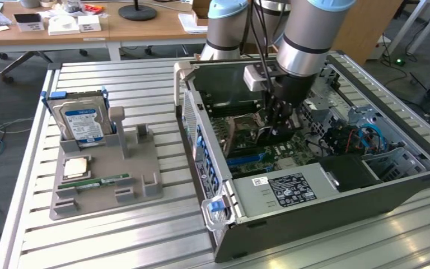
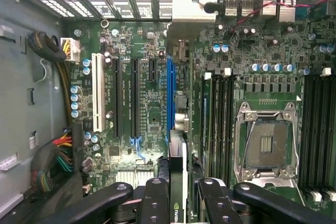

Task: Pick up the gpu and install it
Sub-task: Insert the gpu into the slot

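Note:
My gripper [image 1: 277,132] reaches down into the open computer case [image 1: 394,196], just above the motherboard [image 1: 286,151]. In the wrist view the gripper [image 2: 178,195] is shut on the gpu [image 2: 177,174], a thin card seen edge-on between the two black fingers [image 2: 156,198]. Its pale metal bracket [image 2: 192,7] sits at the case's rear slot openings. The card runs along the long blue slot [image 2: 169,93]. I cannot tell whether it is seated in the slot or held just above it.
A grey holder [image 1: 144,168] at the exterior view's left carries the blue-labelled hard drive [image 1: 80,120], a processor chip [image 1: 76,166] and a green memory stick [image 1: 96,182]. Inside the case are the processor socket [image 2: 265,145], black slots [image 2: 134,98], cable bundles [image 2: 58,156] and the power supply [image 1: 290,188].

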Controlling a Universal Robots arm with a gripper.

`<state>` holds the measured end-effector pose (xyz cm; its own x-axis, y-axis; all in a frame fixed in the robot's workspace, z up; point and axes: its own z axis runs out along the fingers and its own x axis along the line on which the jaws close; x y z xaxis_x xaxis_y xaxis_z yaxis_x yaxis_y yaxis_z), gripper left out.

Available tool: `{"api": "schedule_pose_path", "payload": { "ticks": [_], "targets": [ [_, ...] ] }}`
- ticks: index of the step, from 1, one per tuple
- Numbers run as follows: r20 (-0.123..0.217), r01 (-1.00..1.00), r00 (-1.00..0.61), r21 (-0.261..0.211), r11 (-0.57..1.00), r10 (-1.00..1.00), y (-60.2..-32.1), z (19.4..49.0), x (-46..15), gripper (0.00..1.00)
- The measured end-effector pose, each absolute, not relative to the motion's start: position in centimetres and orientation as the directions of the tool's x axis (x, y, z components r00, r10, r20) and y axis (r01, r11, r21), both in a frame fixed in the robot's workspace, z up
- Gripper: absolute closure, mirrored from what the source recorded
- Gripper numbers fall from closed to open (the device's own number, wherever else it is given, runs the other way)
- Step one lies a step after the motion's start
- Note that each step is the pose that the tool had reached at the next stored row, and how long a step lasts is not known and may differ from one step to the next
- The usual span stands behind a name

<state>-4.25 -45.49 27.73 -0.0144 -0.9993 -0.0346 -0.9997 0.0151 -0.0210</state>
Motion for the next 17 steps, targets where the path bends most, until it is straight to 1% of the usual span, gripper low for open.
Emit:
{"api": "schedule_pose_path", "payload": {
  "ticks": [17],
  "targets": [
    [-0.034,-1.0,-0.014,-0.021,0.015,-0.999,-45.93,27.27,-5.34,0.74]
  ]
}}
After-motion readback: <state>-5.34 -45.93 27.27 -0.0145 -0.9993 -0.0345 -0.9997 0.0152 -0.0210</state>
